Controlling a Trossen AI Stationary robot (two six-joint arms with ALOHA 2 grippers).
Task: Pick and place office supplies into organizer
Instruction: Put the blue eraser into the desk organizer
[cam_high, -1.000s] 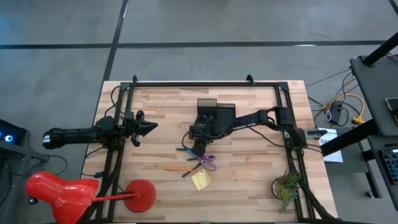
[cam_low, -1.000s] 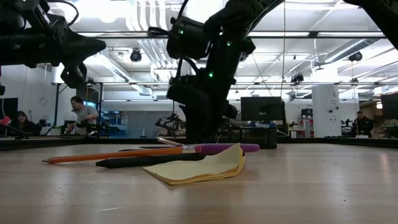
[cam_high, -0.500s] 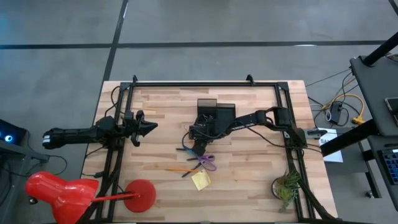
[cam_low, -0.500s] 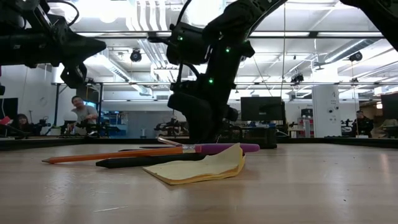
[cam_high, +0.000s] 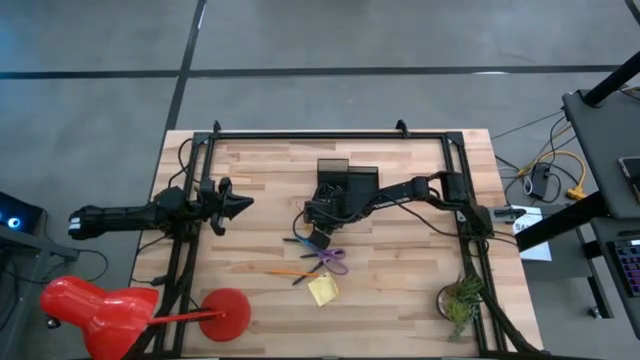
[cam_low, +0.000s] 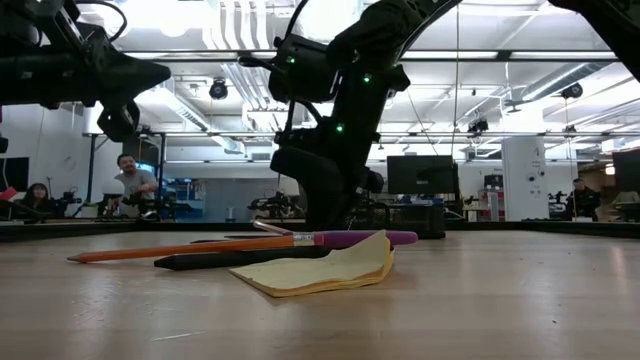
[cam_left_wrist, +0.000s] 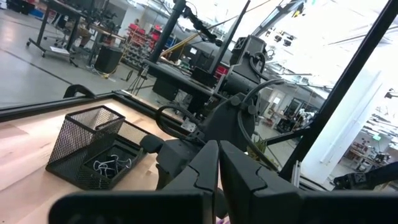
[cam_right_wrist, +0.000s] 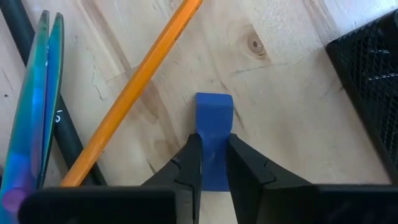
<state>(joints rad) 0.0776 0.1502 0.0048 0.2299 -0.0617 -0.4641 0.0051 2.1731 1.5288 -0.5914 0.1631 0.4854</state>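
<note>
Organizer (cam_high: 345, 178) sits at mid-desk, with scissors (cam_right_wrist: 34, 99), an orange pencil (cam_right_wrist: 134, 87) and a black pen (cam_right_wrist: 62, 134) beside the right gripper (cam_right_wrist: 211, 163), which is clamped on a blue item (cam_right_wrist: 213, 134); left gripper (cam_left_wrist: 219, 163) closed, idle.

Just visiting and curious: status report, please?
Right gripper clamped on blue piece beside organizer. Left gripper shut, waiting at table's left. Orange pencil close by.
</note>
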